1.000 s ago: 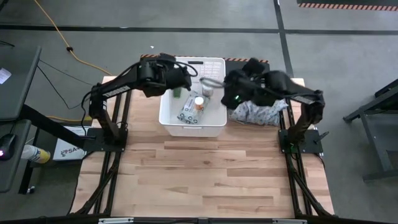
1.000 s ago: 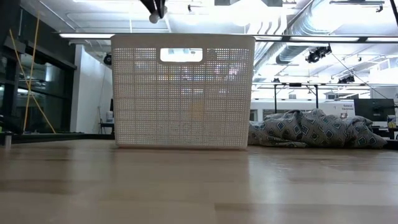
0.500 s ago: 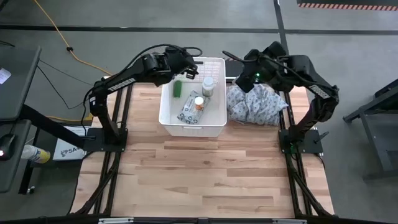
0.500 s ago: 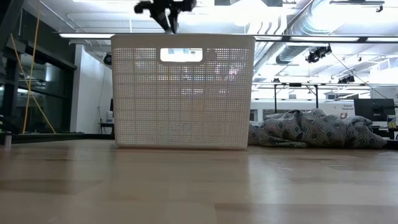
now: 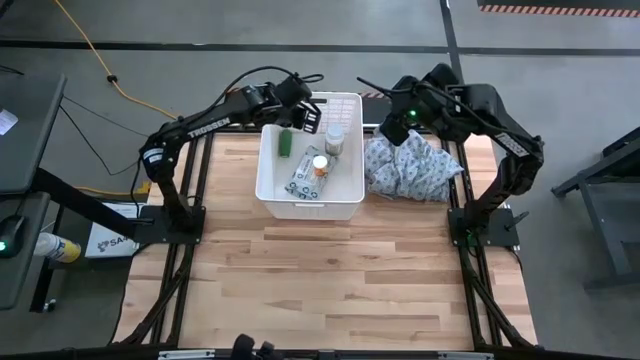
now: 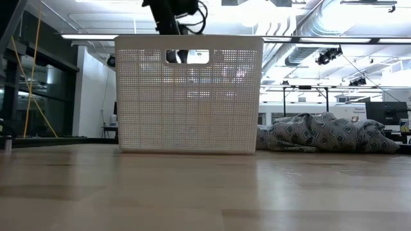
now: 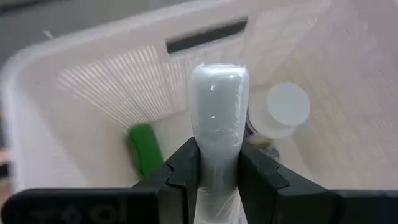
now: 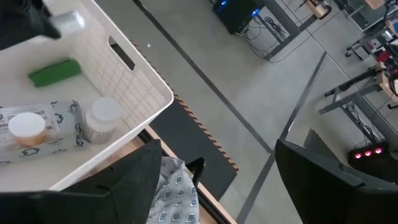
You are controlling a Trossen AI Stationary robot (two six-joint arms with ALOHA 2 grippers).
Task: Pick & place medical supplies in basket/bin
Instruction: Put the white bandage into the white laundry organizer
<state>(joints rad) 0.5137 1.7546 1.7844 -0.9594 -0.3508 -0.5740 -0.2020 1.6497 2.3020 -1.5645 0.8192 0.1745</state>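
From above, the white lattice bin [image 5: 310,160] on the wooden desk [image 5: 330,270] holds a green cylinder [image 5: 285,143], a wipes packet [image 5: 303,176] and two white-capped bottles [image 5: 334,138]. The left tool [image 7: 217,163], over the bin, pinches a smooth white tube [image 7: 218,118]. The right tool [image 8: 217,180] gapes empty above the patterned cloth [image 8: 171,190].

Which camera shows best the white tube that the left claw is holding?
Left wrist view: the white tube stands in the middle of the frame, pinched by the left claw. High view shows a small pale spot; right wrist view just its end; low view nothing clear.
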